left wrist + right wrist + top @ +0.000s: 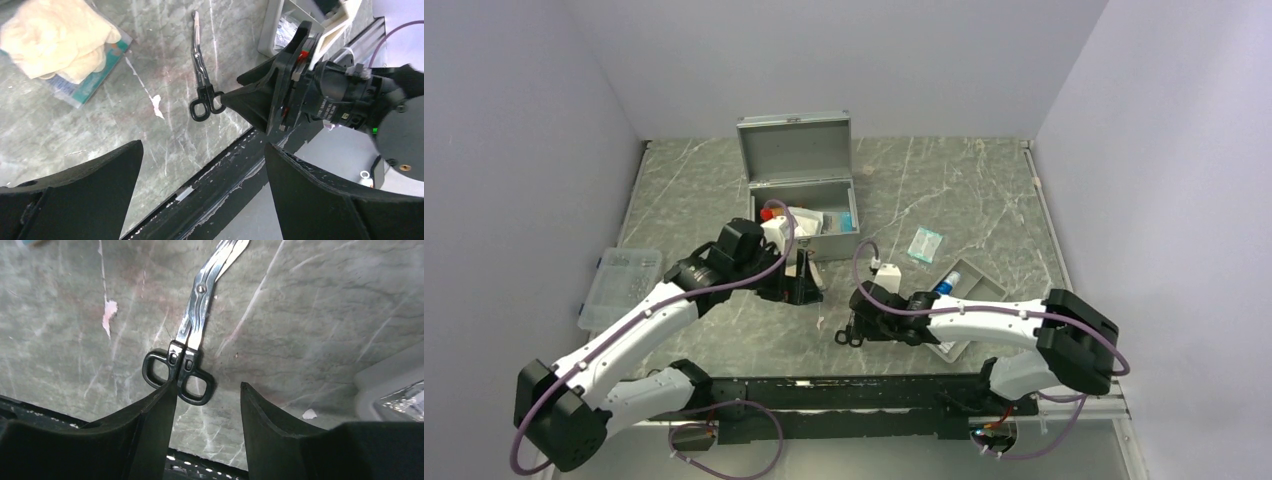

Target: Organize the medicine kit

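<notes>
Everything here turns on the scissors [192,335] and the right gripper [209,392]. They lie flat on the marbled table [310,305], and their 2 black handle loops sit right at that gripper's tips; 1 loop touches, or all but touches, 1 of the fingers [155,415], and the other lies just ahead of the gap. The jaws stand parted with bare table showing between them, so nothing is gripped.

The long axis runs from those loops away from the right gripper, blades pointing toward the far side of the table; there the medicine kit [794,150] stands at the back middle with its lid up and things already inside. So the kit lies beyond the blade tips, roughly along the line the scissors draw.

The left gripper [799,285] hangs just in front of the kit, jaws spread wide and empty, apart from the scissors; the right arm is plainly the nearer of the 2 to the handles.

My guess is that the coming move is a close on the handle end, then a carry forward to the open case. The risk I would watch is the fingers catching only 1 loop; that could let the scissors swing or splay when lifted.
</notes>
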Tool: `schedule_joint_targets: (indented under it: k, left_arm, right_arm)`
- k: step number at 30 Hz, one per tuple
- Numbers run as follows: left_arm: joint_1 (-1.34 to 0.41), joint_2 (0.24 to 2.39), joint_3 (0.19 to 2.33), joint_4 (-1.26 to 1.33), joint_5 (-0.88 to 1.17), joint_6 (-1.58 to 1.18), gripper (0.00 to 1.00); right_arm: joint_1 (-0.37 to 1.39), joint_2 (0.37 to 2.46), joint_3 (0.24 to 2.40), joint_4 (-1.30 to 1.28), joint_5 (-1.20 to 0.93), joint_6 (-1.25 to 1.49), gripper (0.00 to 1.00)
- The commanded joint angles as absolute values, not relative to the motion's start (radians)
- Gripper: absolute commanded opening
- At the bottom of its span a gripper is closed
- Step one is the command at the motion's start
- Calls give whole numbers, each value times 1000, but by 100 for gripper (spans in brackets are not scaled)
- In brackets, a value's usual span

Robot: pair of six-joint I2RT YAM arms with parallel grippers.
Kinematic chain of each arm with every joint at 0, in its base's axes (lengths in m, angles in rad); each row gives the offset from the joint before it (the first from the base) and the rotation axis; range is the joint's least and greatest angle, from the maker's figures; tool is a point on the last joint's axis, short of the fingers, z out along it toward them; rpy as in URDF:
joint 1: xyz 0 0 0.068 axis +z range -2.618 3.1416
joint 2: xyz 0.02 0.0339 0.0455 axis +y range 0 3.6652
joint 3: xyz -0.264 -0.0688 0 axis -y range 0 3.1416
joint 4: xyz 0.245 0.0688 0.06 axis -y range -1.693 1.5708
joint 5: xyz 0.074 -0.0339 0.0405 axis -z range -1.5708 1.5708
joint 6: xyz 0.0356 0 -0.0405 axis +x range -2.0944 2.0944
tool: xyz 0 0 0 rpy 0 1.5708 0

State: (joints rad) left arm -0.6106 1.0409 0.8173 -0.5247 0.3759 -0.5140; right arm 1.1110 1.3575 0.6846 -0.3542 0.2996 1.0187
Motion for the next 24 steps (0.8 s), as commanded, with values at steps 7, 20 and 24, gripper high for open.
schedule_joint_targets:
  k: [7, 20, 24]
  left_arm:
    - [-601, 879, 823, -611, 247, -481, 99]
    - [-593, 841, 747, -576, 311, -485, 99]
    - [-594, 851, 719, -533, 337, -512, 99]
  right_arm:
    - [1170, 1442, 743, -383, 287, 1119, 48]
    - [1192, 1548, 796, -499, 320, 1261, 27]
    - [1192, 1551, 796, -523, 340, 1294, 23]
